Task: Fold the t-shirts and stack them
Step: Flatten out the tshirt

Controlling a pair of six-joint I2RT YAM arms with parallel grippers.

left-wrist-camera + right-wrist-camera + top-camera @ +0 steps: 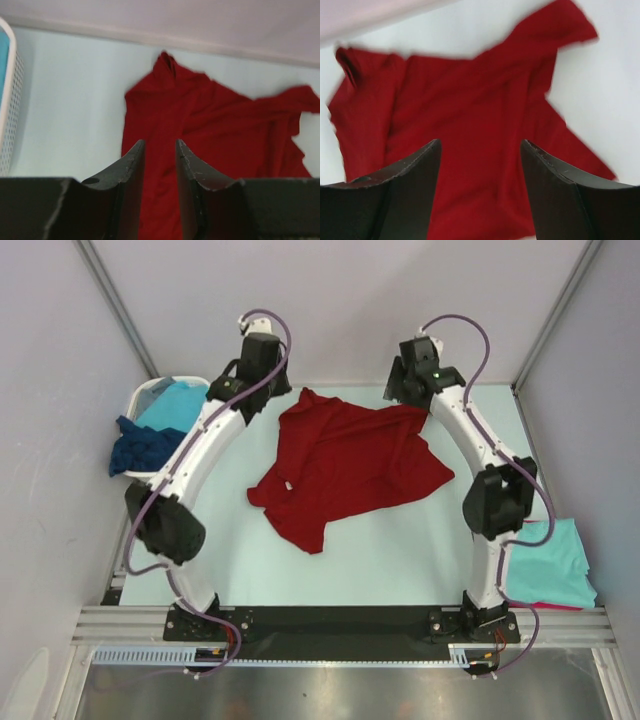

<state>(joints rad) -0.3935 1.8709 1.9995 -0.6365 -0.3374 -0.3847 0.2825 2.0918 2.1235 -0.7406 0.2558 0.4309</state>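
A dark red t-shirt (345,465) lies crumpled and spread on the pale table, a white tag showing near its left edge. It also shows in the left wrist view (210,130) and the right wrist view (470,110). My left gripper (272,390) hovers by the shirt's far left corner. Its jaws (160,145) are a little apart and hold nothing. My right gripper (398,390) hovers by the far right corner, its jaws (481,145) wide open and empty above the cloth.
A white plastic basket (143,392) at the far left holds a turquoise shirt (175,405) and a dark navy shirt (140,445) that hangs over its rim. The basket's wall shows in the left wrist view (9,110). At the near right a folded turquoise shirt (555,560) lies on a red one (560,607).
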